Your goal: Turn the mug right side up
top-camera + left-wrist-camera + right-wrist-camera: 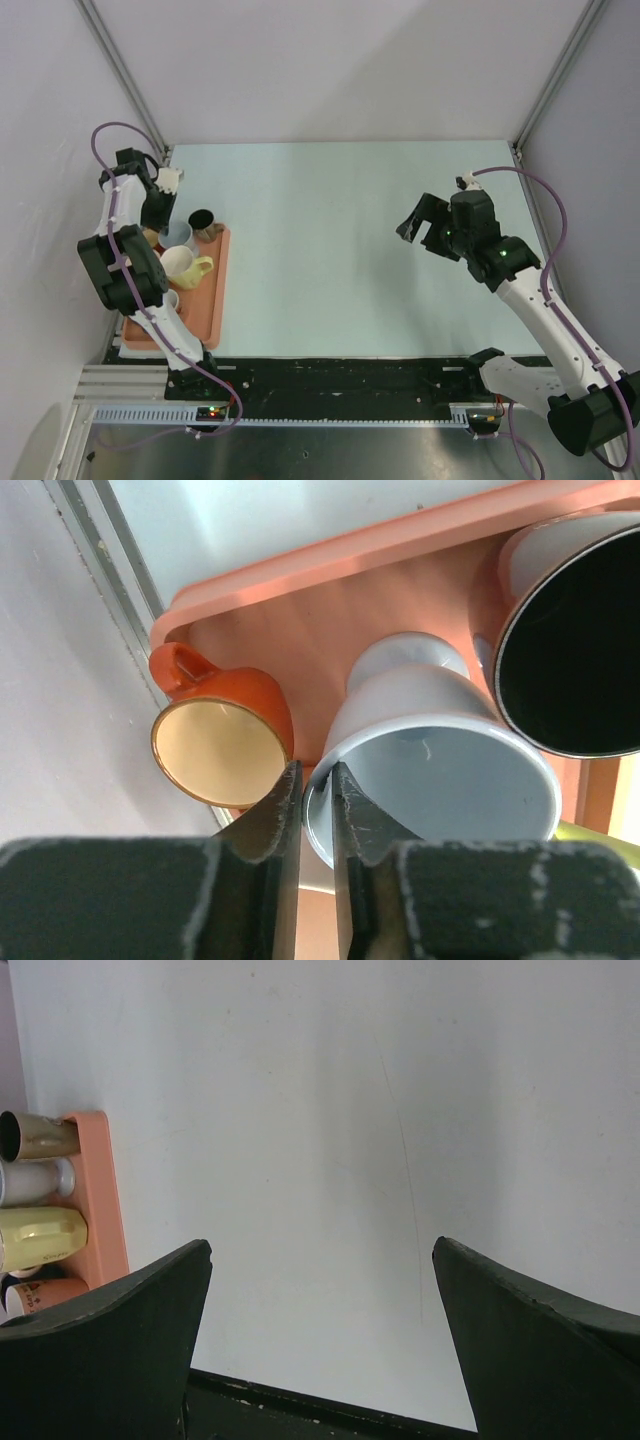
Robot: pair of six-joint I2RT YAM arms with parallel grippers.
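A pale grey-white mug (430, 730) stands among other mugs at the far end of an orange tray (300, 610), its mouth facing the left wrist camera. My left gripper (317, 770) is shut on its rim, one finger outside and one inside. In the top view the left gripper (160, 220) hangs over the tray's far left corner, beside this mug (178, 236). Whether the mug is lifted off the tray I cannot tell. My right gripper (420, 228) is wide open and empty above the bare table (322, 1245).
On the tray (215, 290) are also an orange mug (215, 745) with a cream inside, a dark-lined mug (570, 650) (202, 220), a yellow mug (183, 263) and one more white mug (170, 300). A wall and metal rail (90, 570) run close by the tray's left.
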